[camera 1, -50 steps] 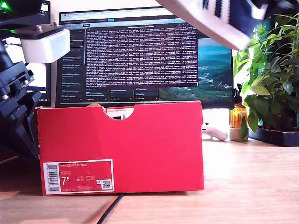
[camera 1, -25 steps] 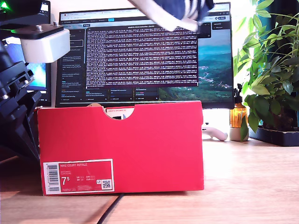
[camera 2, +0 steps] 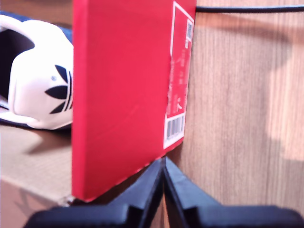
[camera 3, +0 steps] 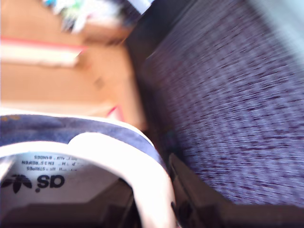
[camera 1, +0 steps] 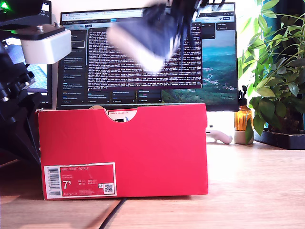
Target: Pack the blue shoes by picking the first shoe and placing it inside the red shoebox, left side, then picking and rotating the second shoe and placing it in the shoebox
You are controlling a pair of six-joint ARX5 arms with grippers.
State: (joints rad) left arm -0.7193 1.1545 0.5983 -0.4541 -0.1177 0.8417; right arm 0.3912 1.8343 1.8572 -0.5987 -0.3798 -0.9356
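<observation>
Wooden desk point(camera 1: 248, 191), monitor point(camera 1: 143, 57) behind. Second pincer point(camera 3: 156, 209) clamped on shoe point(camera 3: 71, 142) collar: light, soft suede, stiff sole. First pincer point(camera 2: 164, 175) together beside shoebox point(camera 1: 124, 148).

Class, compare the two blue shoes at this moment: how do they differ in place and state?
The first shoe lies inside the red shoebox, released; the second shoe hangs above the box, blurred in the exterior view. My second gripper clamps the second shoe's collar; no gripper touches the first shoe. Both show a trefoil mark on white.

Bright daylight — airborne shoe point(camera 1: 147, 40) motion-blurred — soft tabletop shadows.
</observation>
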